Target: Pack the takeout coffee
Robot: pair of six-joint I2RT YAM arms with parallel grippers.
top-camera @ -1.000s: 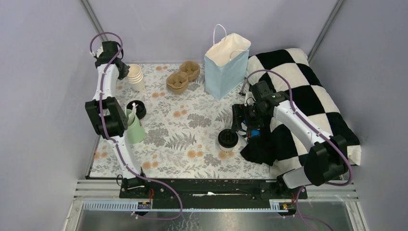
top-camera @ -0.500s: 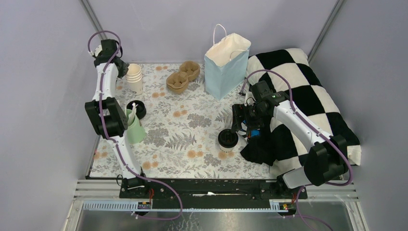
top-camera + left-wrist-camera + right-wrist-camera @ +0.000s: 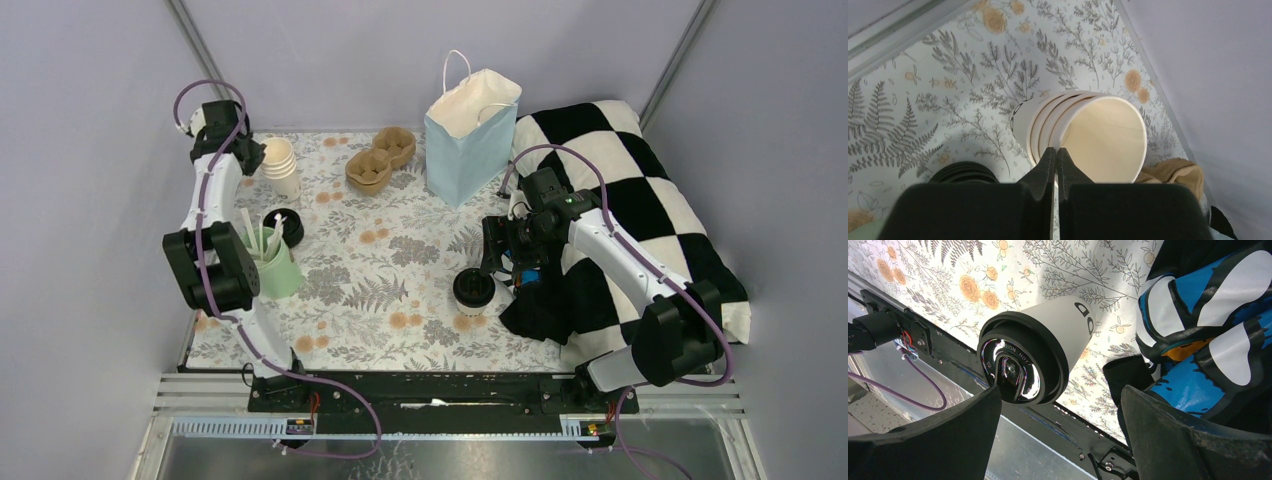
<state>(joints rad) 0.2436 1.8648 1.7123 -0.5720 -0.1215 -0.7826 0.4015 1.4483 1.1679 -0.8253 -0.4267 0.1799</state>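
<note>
One takeout coffee (image 3: 473,290), a white paper cup with a black lid (image 3: 1018,365), stands upright on the floral mat near the right side. My right gripper (image 3: 497,262) hangs open just beside it. In the right wrist view the cup (image 3: 1058,330) sits ahead of the open gripper (image 3: 1060,395), nearer its left finger, touching neither. My left gripper (image 3: 262,157) is at the back left over the stack of lidless cream cups (image 3: 281,167). In the left wrist view it (image 3: 1055,150) is shut, pinching the rim of the top cup (image 3: 1103,135).
A pale blue paper bag (image 3: 470,135) stands open at the back centre. Brown cup carriers (image 3: 380,160) lie left of it. A mint-green cup with white sticks (image 3: 277,268) and a stack of black lids (image 3: 287,226) sit at left. A checked cushion (image 3: 640,200) and dark cloth (image 3: 540,295) fill the right.
My left gripper has finished closing on the cup rim, and the left arm has swung a little to the left. The right arm and the coffee have not moved.
</note>
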